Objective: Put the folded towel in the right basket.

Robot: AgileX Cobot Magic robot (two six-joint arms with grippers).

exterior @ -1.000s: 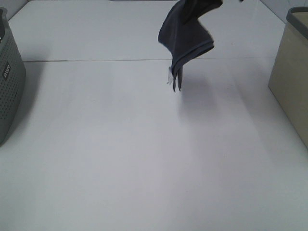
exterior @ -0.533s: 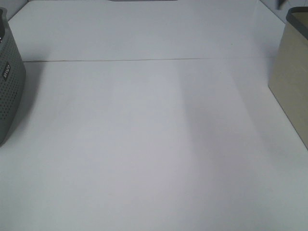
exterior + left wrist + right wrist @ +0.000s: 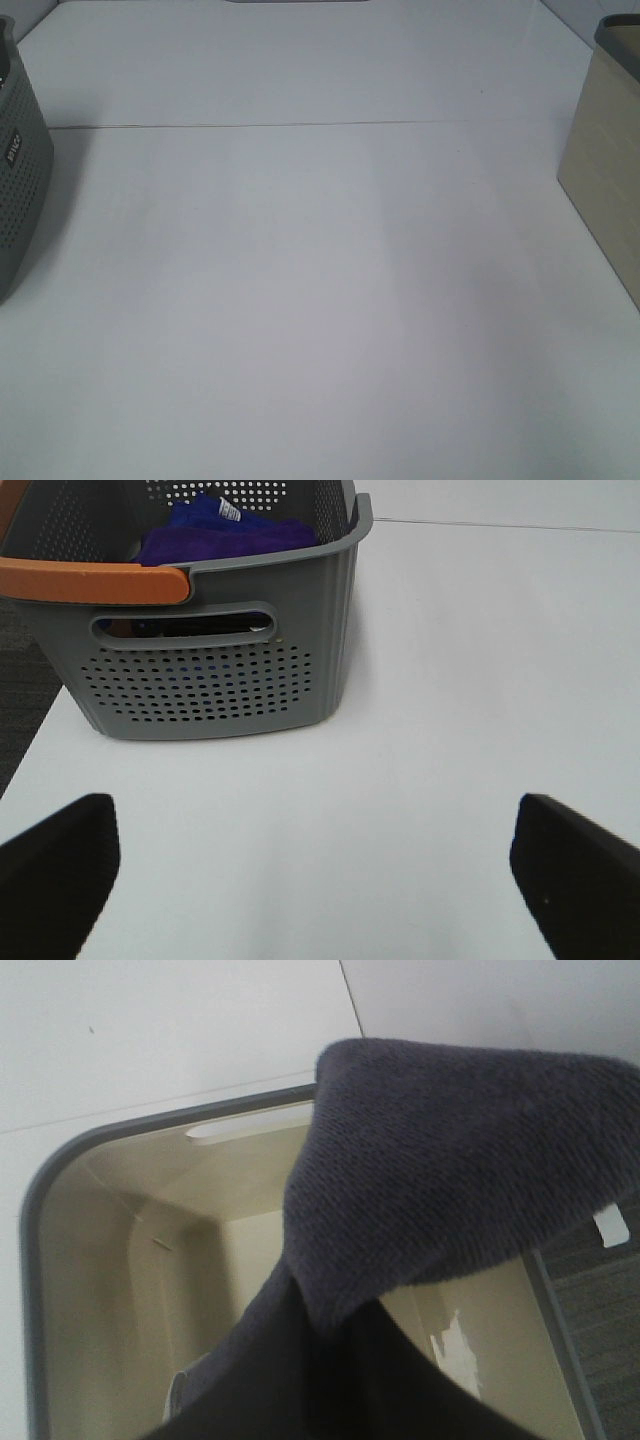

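Left tool (image 3: pixel 320 880): two dark fingers (image 3: pixel 55 870) show nearest the left wrist camera. They stand wide apart with only bare worktop (image 3: pixel 300 300) between them and grip nothing.
Right tool: hidden behind the towel (image 3: pixel 440 1160) in the right wrist view and outside the high view. Whether it is apart or clamped cannot be told.
Towel: dark grey and folded, very close to the right wrist camera. It hangs over the open mouth of the right basket (image 3: pixel 110 1300) and covers much of the opening. Whether it touches the basket cannot be told.
Label (image 3: pixel 610 1226): a small white tab at the towel's edge.
Right basket: beige walls with a grey rim, seen from above in the right wrist view. As much of its inside as shows past the towel is bare. In the high view only its side shows, at the right edge of the frame.
Left basket (image 3: pixel 220 680): grey with perforated walls, on the worktop beyond the left tool's fingers. In the high view it sits at the left edge of the frame, well apart from the right basket.
Handle (image 3: pixel 90 582): orange, lying along the left basket's near rim.
Cloth (image 3: pixel 225 535): blue-purple with a white tag, inside the left basket.
Worktop: white, filling the high view between the two baskets.
Seam (image 3: pixel 260 126): a thin dark line across the worktop in the upper part of the high view.
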